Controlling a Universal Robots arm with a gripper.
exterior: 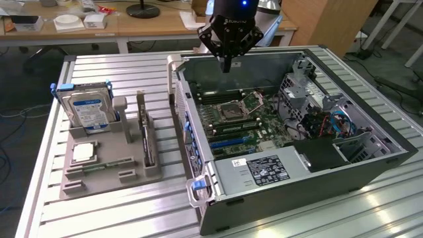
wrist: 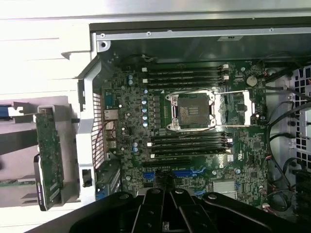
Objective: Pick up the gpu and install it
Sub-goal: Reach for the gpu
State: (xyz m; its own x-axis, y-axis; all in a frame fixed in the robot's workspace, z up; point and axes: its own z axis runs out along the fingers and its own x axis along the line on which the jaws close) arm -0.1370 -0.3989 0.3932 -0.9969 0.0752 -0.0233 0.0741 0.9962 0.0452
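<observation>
The gpu (exterior: 146, 141) is a thin dark card standing edge-on in a slot of the grey holder (exterior: 112, 186), to the exterior view's left of the open computer case (exterior: 284, 198). In the wrist view the gpu (wrist: 48, 155) shows its green board face outside the case wall. My gripper (exterior: 226, 64) hangs above the rear part of the case interior, well apart from the gpu. Its black fingers are shut together with nothing between them, and in the wrist view the gripper (wrist: 167, 190) points down at the motherboard (wrist: 194, 126) near the blue slots (wrist: 187, 172).
The holder also carries a silver hard drive (exterior: 89, 111), a square processor chip (exterior: 84, 152) and a small memory stick (exterior: 99, 166). Inside the case are an open processor socket (exterior: 238, 105), a power supply (exterior: 261, 168) and drive cages with cables (exterior: 330, 119). Desks stand behind the slatted table.
</observation>
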